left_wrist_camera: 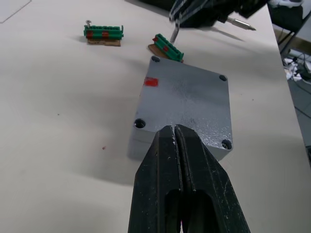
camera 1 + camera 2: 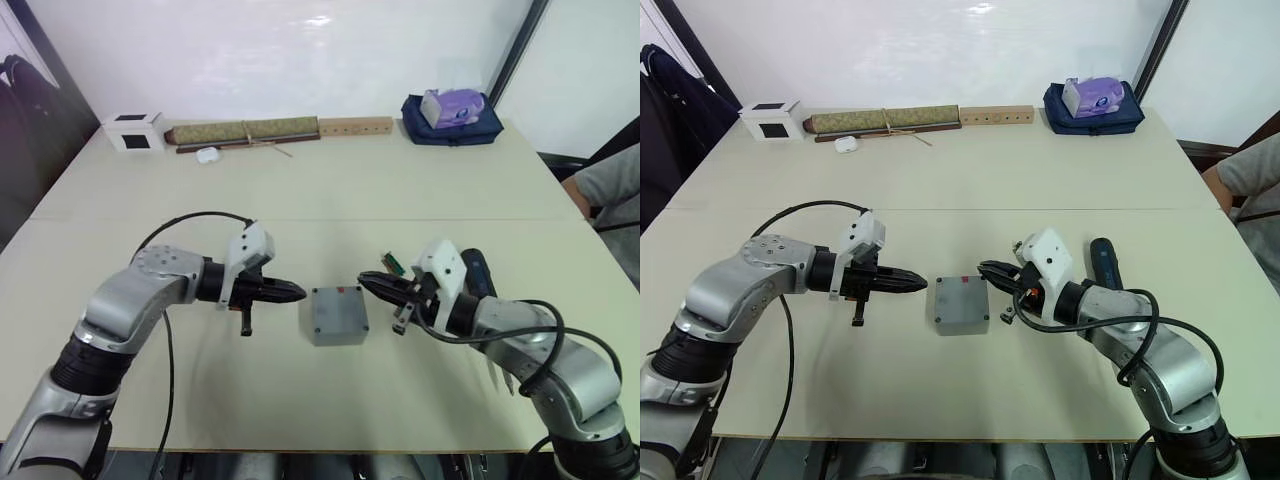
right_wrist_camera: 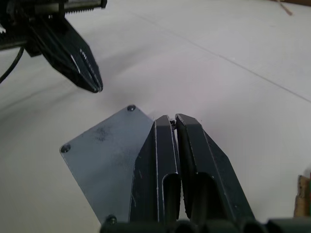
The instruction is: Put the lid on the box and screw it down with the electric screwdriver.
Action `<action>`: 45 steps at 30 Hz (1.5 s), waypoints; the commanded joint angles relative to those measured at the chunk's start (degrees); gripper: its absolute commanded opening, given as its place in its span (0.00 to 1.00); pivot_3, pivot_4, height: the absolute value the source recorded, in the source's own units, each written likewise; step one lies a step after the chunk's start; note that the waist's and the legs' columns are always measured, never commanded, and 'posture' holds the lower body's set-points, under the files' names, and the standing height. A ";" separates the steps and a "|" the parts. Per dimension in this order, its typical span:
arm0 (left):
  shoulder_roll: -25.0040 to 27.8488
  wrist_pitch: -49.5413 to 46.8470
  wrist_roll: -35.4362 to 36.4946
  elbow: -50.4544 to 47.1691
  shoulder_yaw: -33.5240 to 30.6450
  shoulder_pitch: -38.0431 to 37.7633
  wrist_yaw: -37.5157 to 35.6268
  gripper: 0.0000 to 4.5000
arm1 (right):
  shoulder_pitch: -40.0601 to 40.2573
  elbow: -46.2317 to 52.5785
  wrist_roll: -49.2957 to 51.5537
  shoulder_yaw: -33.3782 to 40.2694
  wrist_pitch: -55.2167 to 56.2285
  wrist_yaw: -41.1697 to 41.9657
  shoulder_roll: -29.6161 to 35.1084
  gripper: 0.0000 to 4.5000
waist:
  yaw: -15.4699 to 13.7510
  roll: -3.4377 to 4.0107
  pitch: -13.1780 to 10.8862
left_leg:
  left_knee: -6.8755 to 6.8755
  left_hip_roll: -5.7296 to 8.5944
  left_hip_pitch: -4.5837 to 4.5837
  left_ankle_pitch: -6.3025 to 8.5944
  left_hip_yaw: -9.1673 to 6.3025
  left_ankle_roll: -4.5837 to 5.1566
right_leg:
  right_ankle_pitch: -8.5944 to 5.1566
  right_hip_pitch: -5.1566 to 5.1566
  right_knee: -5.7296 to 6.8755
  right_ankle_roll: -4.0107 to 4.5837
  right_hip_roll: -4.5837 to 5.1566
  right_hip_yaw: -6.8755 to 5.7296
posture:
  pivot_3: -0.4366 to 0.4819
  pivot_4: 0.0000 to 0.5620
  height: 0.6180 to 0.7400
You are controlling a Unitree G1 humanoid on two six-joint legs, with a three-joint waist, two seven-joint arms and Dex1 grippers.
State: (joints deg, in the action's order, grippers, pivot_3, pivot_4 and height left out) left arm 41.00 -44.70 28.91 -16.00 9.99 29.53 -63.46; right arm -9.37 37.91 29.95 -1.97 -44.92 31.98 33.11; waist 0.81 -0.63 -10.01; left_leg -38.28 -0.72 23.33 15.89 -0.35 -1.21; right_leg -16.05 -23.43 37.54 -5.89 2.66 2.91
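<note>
The box (image 2: 338, 314) sits on the table (image 2: 300, 190) between the two grippers, with the lid (image 1: 187, 99) already lying flat on top of it, edges lined up with the box walls. A red sticker (image 1: 151, 82) shows on the lid near one corner, and screw holes mark its corners (whether screws sit in them is hard to tell).

The left gripper (image 2: 297, 292) points at the box's left side, its tip just beside the box but not touching, and its fingers (image 1: 167, 155) are pressed together with nothing between them. The right gripper (image 2: 368, 285) points at the box from the right, close to the lid's corner; its fingers (image 3: 160, 145) are also closed on nothing.

The electric screwdriver (image 2: 1106, 265) lies on the table behind the right arm, untouched. Two small green terminal blocks (image 1: 103, 34) lie on the table beyond the box.
</note>
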 commanded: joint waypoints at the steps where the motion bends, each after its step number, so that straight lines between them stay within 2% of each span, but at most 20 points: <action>1: 0.11 -0.28 0.99 -1.56 -1.17 0.54 0.59 0.00 | 0.31 -1.48 -3.36 -1.36 3.67 0.16 0.75 0.02 | 0.07 0.00 0.00 | 0.00 0.00 0.00 0.00 0.00 0.00 | 0.00 0.00 0.00 0.00 -0.01 0.00 | 0.48 0.27 1.00; 11: 0.31 -0.10 0.92 -0.73 -1.09 1.00 1.22 0.00 | 0.15 -5.69 -6.67 -3.54 7.72 0.22 -1.23 0.02 | 0.04 0.00 0.00 | 0.00 -0.01 -0.01 0.00 0.00 0.00 | 0.00 0.00 0.00 0.00 -0.03 0.00 | 0.48 0.27 1.00; 31: -0.40 0.88 0.20 0.37 -0.23 1.25 1.49 0.00 | -0.59 -3.54 -3.54 -1.30 5.74 0.18 -2.71 0.02 | 0.01 0.00 0.00 | 0.00 0.00 -0.01 0.00 0.00 0.00 | 0.00 0.00 0.00 0.00 -0.02 0.00 | 0.48 0.27 1.00; 45: -0.87 1.01 0.00 0.50 -0.26 1.20 1.75 0.00 | 0.06 -5.09 -5.45 -2.54 6.46 0.75 -2.25 0.02 | 0.01 0.00 0.00 | 0.00 0.00 -0.01 0.00 0.00 0.00 | 0.00 0.00 0.00 0.00 -0.02 0.00 | 0.48 0.27 1.00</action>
State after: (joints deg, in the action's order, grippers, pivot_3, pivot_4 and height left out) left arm 40.26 -44.45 28.80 -14.60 10.24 29.73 -61.80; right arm -9.22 31.97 24.66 -4.39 -39.52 32.48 30.83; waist 0.82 -0.63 -10.01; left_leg -38.28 -0.72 23.32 15.89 -0.34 -1.21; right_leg -16.04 -23.43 37.54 -5.89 2.64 2.91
